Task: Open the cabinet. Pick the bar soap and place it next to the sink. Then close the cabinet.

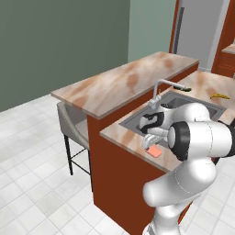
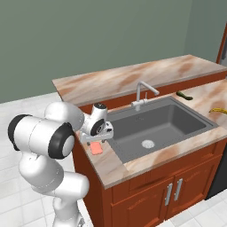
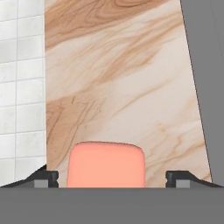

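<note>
Claw (image 3: 112, 178): fingers spread wide, a clear gap between each dark tip and the soap – gripping nothing, hanging just above the counter strip
Soap: small flat rounded salmon-pink bar (image 3: 106, 164) lying flat on the counter between the two fingertips, touching neither; just beside the sink's edge, on the narrow strip of counter at the end of the basin (image 2: 96, 149) (image 1: 154, 151)
Counter: pink-beige marbled stone top (image 3: 122, 87) over reddish-brown wooden base doors with silver bar handles (image 2: 168, 193)
Sink: dark grey rectangular basin (image 2: 153, 126) set into the counter, round drain in its floor
Tap: silver angled faucet (image 2: 142, 94) at the basin's far rim
Far counter: yellow banana (image 2: 217, 110) and a dark green cucumber-like thing (image 2: 184, 94) – both well apart from the soap
Beyond: raised marbled bar ledge (image 2: 133, 75) behind the sink
</note>
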Controlling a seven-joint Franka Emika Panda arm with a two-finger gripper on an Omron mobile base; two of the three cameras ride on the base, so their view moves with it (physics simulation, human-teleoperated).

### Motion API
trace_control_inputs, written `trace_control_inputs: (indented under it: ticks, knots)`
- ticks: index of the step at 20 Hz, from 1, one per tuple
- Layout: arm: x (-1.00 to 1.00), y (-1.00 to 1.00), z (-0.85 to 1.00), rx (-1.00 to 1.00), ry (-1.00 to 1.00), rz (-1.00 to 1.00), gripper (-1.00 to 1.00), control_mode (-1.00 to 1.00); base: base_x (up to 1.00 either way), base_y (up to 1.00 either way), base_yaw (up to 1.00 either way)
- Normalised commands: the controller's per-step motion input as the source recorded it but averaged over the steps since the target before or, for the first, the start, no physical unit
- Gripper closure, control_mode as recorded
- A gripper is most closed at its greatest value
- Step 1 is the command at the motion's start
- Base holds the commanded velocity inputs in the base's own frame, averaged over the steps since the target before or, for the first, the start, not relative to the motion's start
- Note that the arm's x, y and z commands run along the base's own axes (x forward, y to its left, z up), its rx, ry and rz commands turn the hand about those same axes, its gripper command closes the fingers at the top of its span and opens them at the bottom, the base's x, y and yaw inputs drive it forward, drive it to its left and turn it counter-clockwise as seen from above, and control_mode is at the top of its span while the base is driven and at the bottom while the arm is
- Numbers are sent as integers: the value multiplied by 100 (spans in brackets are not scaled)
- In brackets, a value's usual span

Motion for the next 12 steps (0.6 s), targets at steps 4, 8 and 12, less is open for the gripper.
trace_control_inputs:
  ticks: [4,8,12]
  knots:
    - [-2,0,0,0,-2,0,-100,-100,0,0,0]
    - [-43,0,29,0,-17,0,-100,-100,0,0,0]
    - [-71,0,65,0,-22,-4,-100,-100,0,0,0]
